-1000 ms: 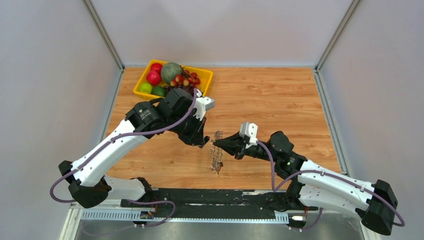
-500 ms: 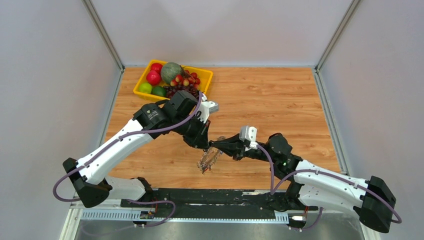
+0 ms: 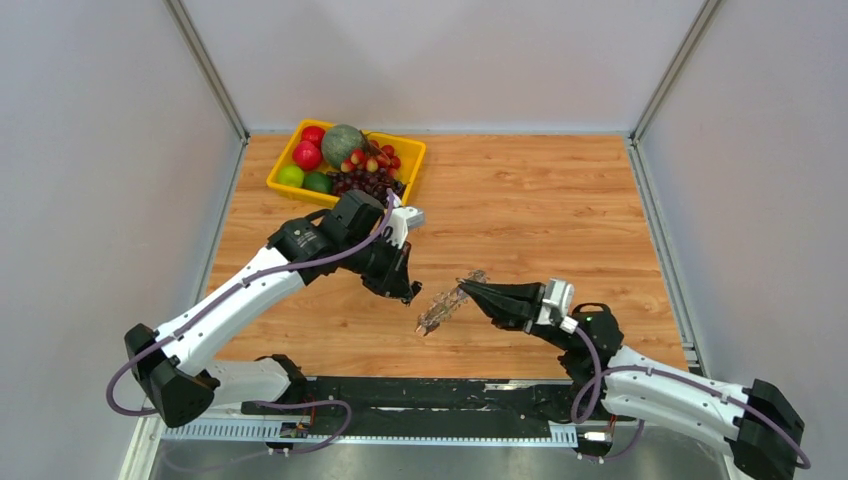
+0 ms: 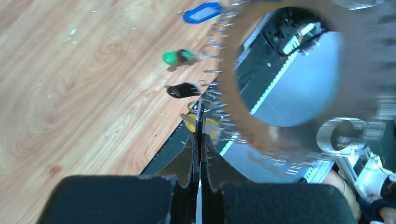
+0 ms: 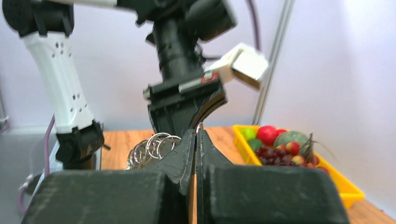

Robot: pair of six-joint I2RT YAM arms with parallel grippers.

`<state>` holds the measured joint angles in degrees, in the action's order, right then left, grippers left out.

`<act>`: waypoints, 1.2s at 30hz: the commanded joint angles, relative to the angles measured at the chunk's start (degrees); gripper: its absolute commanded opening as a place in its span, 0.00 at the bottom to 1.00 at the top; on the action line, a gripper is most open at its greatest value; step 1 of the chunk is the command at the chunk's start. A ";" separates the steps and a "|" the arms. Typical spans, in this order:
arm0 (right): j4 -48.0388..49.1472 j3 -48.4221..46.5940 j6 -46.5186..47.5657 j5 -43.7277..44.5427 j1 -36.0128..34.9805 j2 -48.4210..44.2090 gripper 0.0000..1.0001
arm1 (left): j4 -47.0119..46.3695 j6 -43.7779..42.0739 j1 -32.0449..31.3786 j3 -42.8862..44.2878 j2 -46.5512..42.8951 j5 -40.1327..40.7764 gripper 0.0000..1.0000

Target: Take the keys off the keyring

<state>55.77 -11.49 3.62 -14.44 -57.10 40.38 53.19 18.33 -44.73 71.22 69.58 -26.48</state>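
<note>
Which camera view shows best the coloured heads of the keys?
The left wrist view: blue, green and black heads of the keys stand out clearly. The top view shows only a small indistinct bunch; the right wrist view shows silvery rings, no coloured heads.

White arm shells point(image 3: 225, 310), black joints point(image 3: 300, 238) and jaws, purple cables point(image 3: 109, 385).

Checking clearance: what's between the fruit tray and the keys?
Top view: the left arm's wrist and left gripper sit between the yellow tray and the keys. Bare table shows between gripper tip and keys.
</note>
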 commanded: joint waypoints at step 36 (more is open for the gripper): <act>-58.21 -30.93 -6.51 16.67 8.71 11.52 0.00 | -49.33 -1.13 15.74 -24.67 -1.93 22.56 1.00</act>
<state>-2.81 -37.41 0.45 6.87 -53.45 47.13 8.43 18.52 -28.99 49.39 77.30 -2.74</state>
